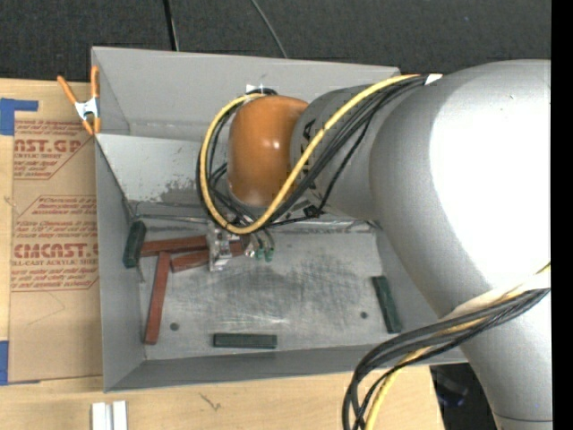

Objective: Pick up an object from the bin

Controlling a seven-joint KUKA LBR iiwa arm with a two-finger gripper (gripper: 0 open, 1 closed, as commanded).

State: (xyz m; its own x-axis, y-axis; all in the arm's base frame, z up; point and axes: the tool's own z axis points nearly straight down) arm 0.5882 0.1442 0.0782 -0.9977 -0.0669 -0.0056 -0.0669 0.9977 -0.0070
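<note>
Arm (466,195), tool (220,256) over left-side red bars (179,249)

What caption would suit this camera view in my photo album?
Robot arm's gripper poised at red-brown bars in the grey bin's left half, dark green bars nearby.

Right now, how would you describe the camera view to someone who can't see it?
A big grey robot arm's gripper sits low over reddish-brown flat bars in the left of a grey metal bin. Three short dark green sticks lie apart: left, front, right.

Grey bin (313,294), brown sticks (158,296), green bars (244,339).
</note>
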